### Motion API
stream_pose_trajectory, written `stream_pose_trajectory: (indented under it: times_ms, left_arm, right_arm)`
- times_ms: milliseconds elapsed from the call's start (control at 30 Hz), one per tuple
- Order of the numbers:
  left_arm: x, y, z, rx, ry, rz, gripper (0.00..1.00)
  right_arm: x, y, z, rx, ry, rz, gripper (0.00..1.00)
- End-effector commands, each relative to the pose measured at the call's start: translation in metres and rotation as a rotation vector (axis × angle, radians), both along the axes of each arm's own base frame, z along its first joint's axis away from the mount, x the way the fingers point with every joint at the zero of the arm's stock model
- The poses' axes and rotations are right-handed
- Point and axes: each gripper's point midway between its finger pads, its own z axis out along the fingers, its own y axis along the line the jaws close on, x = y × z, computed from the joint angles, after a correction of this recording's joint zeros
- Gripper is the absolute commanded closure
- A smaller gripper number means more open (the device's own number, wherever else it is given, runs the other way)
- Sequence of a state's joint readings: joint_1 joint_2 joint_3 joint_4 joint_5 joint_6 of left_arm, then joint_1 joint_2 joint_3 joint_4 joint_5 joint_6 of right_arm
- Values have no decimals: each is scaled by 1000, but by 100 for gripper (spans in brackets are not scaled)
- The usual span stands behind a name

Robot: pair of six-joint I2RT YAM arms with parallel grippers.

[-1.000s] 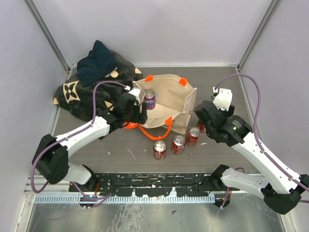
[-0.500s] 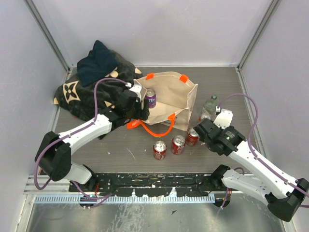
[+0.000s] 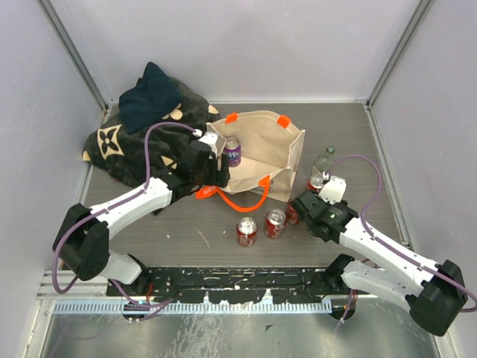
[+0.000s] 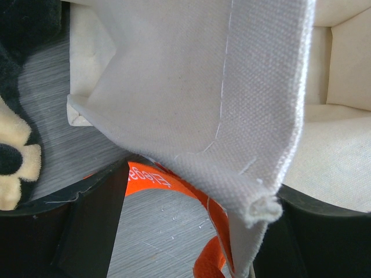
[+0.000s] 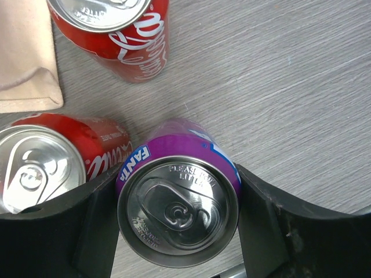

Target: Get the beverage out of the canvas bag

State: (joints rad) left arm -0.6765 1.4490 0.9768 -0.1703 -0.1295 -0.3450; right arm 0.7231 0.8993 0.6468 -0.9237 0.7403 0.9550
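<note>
Your right gripper [image 3: 299, 210] sits low among the cans in front of the canvas bag [image 3: 272, 153]. The wrist camera has the purple Fanta can [image 5: 178, 215] upright, squarely in the gap. Both fingers [image 5: 266, 231] press against its sides, so you're clamped on it. That can is outside the bag, standing on the table [image 5: 278, 87], with one red can [image 5: 40, 171] tight beside it and another red can [image 5: 124, 35] just beyond.

Over at your left gripper [image 4: 200, 194], the jaws are spread wide. The bag's left wall hangs folded between them, its edge close to the finger on the right of that wrist view, and an orange handle [image 4: 153, 175] shows beneath.

A second purple can [image 3: 232, 152] stands upright inside the bag, by that left wall. The dark blanket [image 3: 127, 142] lies just left of the bag.
</note>
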Motion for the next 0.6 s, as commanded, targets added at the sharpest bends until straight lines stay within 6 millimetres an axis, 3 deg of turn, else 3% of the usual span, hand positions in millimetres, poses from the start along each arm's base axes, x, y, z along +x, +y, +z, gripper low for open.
stream_pose_trajectory:
  times_ms: [0, 100, 267, 367, 467, 533, 567]
  left_arm:
    - [0, 5, 5, -9, -21, 18, 18]
    - [-1, 7, 4, -6, -18, 19, 17]
    - [-3, 7, 3, -5, -11, 16, 17]
    - [-3, 6, 2, -11, -7, 15, 17]
    - [-3, 5, 2, -17, -4, 12, 17]
    - [-4, 5, 2, -17, -4, 10, 17]
    - [-4, 5, 2, -18, -4, 12, 17]
  right_arm:
    - [20, 4, 7, 30, -103, -66, 59]
    - [17, 3, 2, 33, -90, -76, 27]
    - [14, -4, 13, 22, -99, -99, 1]
    - [14, -10, 29, 1, -124, -112, 0]
    - [17, -17, 59, -13, -178, -125, 1]
    - [24, -17, 88, -11, -238, -114, 8]
    - [29, -16, 105, -12, -273, -100, 16]
